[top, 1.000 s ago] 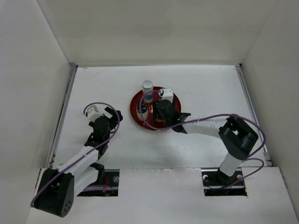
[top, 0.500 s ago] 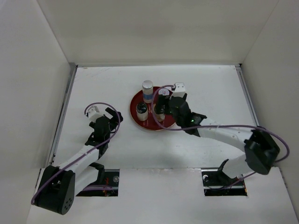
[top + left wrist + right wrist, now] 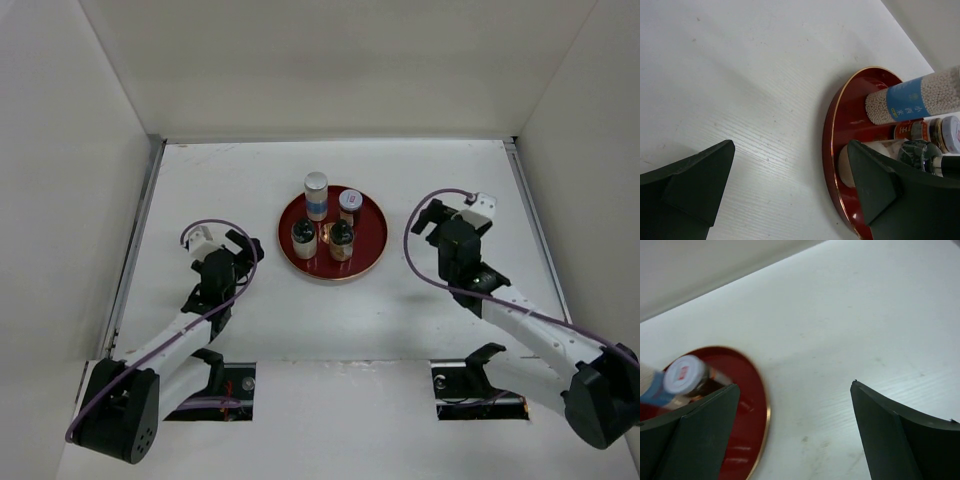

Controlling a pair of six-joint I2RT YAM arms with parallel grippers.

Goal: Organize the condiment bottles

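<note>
Red tray (image 3: 372, 246) holding four upright condiment bottles (image 3: 316, 193) lies nine o'clock of my spread right gripper (image 3: 428, 215), three o'clock of my spread left gripper (image 3: 246, 243).

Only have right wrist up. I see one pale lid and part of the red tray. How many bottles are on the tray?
Observer: Four, all upright on the red tray: blue-banded white bottle, pale-lidded jar, one dark-capped bottle and a second dark-capped bottle.
Operator: Where do the dark caps sit?
Observer: Side by side on the tray's near half, in front of the other two.
Operator: Left hand holding anything?
Observer: No, the left hand is open and empty, left of the tray.
</note>
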